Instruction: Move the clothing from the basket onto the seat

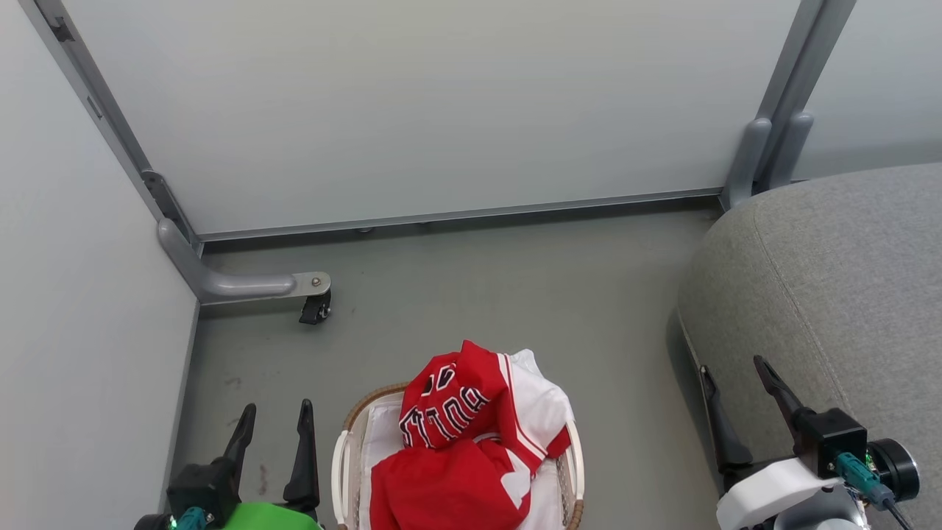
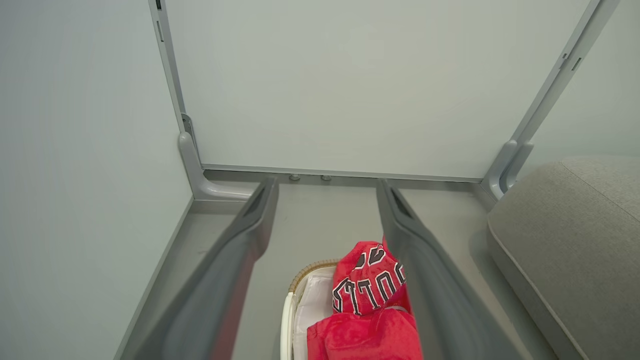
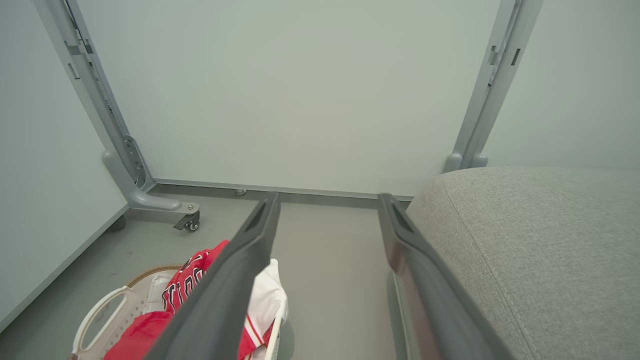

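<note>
The right wrist view shows a caster [image 3: 189, 222] beyond the basket [image 3: 95, 320]; a finger [image 2: 240, 250] covers it in the left wrist view. The clothing [image 1: 471, 434] heaps in the basket, piled long toward the wall [image 1: 441, 110]. The left gripper [image 1: 278, 405] and right gripper [image 1: 731, 364] hold their jaws wide, empty.

Pale partition panels [image 1: 412, 110] wall the grey floor [image 1: 515, 294]; a black castor [image 1: 315, 309] rests there.

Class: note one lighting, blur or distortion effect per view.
Head view: soft even light, faint shadow beside the seat. Left wrist view: left gripper blurred, stretched. Right wrist view: right gripper soft, clothing sharper.
</note>
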Robot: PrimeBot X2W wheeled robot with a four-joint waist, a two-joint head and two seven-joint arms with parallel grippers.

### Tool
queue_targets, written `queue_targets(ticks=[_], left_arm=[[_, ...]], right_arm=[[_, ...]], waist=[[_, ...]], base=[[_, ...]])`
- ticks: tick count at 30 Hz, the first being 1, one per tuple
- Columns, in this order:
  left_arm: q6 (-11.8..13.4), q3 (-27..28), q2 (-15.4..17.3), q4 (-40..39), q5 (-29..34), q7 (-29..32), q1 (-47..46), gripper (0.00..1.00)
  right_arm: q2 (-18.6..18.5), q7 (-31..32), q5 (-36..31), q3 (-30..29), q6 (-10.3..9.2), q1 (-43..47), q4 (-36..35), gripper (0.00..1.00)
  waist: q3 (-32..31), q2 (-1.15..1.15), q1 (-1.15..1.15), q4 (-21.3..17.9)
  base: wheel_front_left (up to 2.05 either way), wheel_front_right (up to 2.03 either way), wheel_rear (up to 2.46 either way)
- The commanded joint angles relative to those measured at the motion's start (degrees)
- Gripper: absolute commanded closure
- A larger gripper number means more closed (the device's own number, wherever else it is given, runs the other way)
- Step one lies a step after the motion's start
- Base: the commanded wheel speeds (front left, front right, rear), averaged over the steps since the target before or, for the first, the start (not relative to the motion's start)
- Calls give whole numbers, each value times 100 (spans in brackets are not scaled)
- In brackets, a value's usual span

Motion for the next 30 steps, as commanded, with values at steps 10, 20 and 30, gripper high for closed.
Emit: queue_targets(ticks=[10, 20, 30], left_arm=[[-17, -7, 43, 71, 355, -116, 98, 0], [-17, 6, 42, 84, 354, -113, 95, 0], [-18, -22, 42, 66, 361, -113, 62, 0]], right_arm=[[-40, -127, -468, 22, 0, 73, -37, 0], [-39, -127, -476, 29, 0, 58, -48, 0], [-39, -127, -478, 12, 0, 16, -62, 0]], waist=[[2, 0, 0, 19], [16, 0, 0, 6], [63, 0, 0, -4]], base=[[0, 0, 0], [0, 0, 0], [0, 0, 0]])
